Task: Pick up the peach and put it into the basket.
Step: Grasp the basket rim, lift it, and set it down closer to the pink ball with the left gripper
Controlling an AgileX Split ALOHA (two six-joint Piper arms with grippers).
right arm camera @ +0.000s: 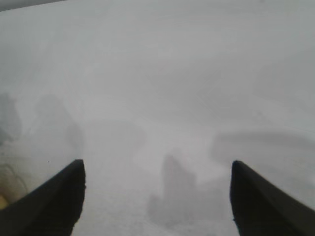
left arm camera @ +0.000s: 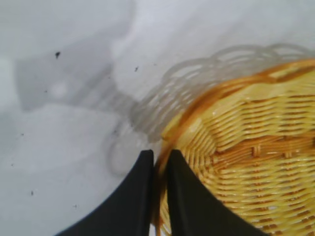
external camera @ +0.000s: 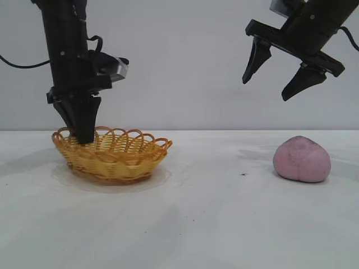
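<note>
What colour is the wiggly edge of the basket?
Orange-brown, on a yellow basket; the exterior view shows its rim best.

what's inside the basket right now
No fruit: the basket shows only bare weave inside. The left gripper is shut on its rim. Part of its floor is out of view. The peach lies on the table.

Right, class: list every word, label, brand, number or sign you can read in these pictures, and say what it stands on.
None: no readable text on the basket, the peach, the table, the left gripper or the right gripper.
</note>
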